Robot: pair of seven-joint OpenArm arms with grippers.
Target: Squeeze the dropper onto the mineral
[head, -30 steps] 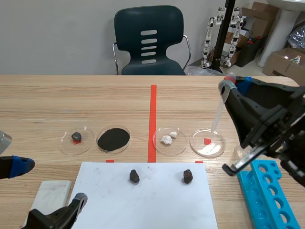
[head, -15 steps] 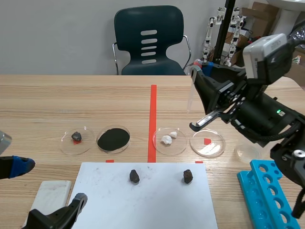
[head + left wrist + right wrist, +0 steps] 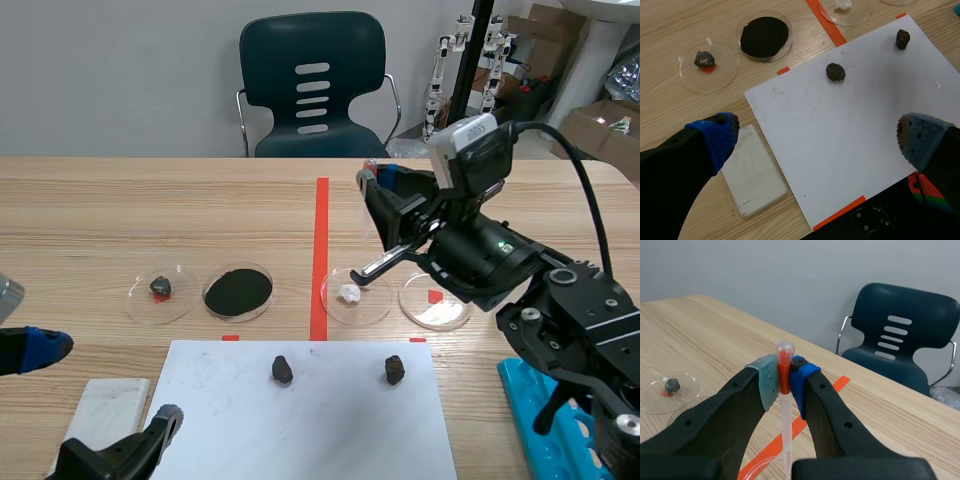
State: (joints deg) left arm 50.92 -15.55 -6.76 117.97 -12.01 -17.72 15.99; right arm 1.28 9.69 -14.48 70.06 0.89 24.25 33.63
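The dropper (image 3: 785,415) is held in the right gripper (image 3: 785,382), its red bulb pinched between the two pads (image 3: 769,382) so that the jaws stand narrow, closed on it but not visibly flattening it. The dropper's long axis is carried close to upright, bulb uppermost and tube pointing down toward the bench (image 3: 120,215). The right arm is reached in over the middle of the bench, just right of the red tape line. In the scene view, the white mineral (image 3: 349,293) is found below the gripper and a little to its left and nearer side, lying in a clear dish (image 3: 372,306). The tube's tip cannot be made out clearly, so it cannot be told whether it is set directly over the white piece or only over the dish. The coming move is judged to turn on that small offset: the tip is to be brought plumb above the mineral before the bulb is pressed. The right arm is by far the nearer to this dish. The left gripper (image 3: 817,132) is held wide open and empty, low over the near left part of the white sheet (image 3: 840,130), well apart from the dish. Two dark stones (image 3: 282,370) are seen on that sheet.
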